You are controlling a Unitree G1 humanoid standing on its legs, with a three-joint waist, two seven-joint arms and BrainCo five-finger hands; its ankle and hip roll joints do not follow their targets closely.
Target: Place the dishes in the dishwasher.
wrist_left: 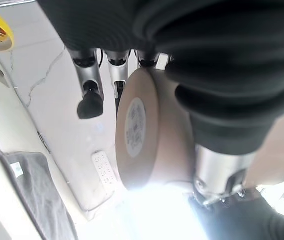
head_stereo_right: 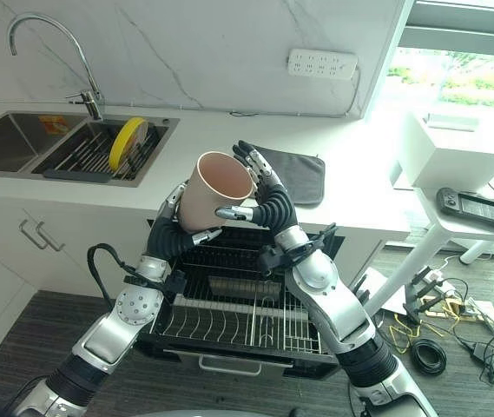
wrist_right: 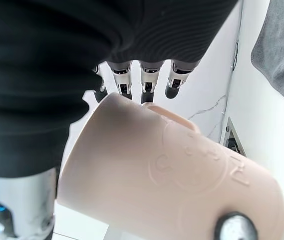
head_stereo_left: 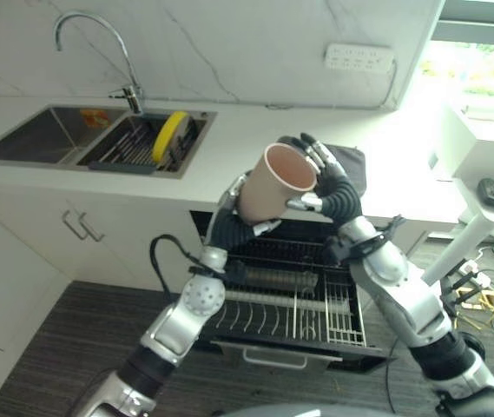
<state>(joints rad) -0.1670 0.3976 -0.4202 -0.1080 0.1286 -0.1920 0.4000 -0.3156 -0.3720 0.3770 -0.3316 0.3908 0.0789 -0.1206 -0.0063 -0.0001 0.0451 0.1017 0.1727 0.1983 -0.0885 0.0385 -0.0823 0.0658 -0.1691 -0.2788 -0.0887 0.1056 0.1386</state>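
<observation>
Pinkish-beige plastic is what we're looking at up front: a tall cup point(head_stereo_left: 274, 185) is hanging in the air above the open dishwasher point(head_stereo_left: 292, 295), and we're gripping it with our left hand only. Our left hand point(head_stereo_left: 232, 207) is coming up from below and wrapping the lower half of the cup, with its fingers point(wrist_left: 90, 82) reaching along the base where a white sticker is sitting. Our right hand point(head_stereo_left: 323, 178) is open around the rim end from the far side, thumb reaching across the cup wall, fingers point(wrist_right: 146, 82) poking out past the edge. The cup is tilting, with its mouth facing up and toward the counter point(head_stereo_left: 255, 139). Below it the dishwasher's wire rack point(head_stereo_right: 251, 314) is sitting pulled out, and something dark is lying across it, though we're honestly not sure what it is from here. Over on the left a yellow plate point(head_stereo_left: 171, 135) is standing on edge in the sink point(head_stereo_left: 64, 139) drainer under the curved tap point(head_stereo_left: 99, 52). A dark grey cloth point(head_stereo_right: 299, 176) is lying flat on the counter just behind the right hand, and a white power strip point(head_stereo_right: 320, 62) is sitting on the marble wall above it.
</observation>
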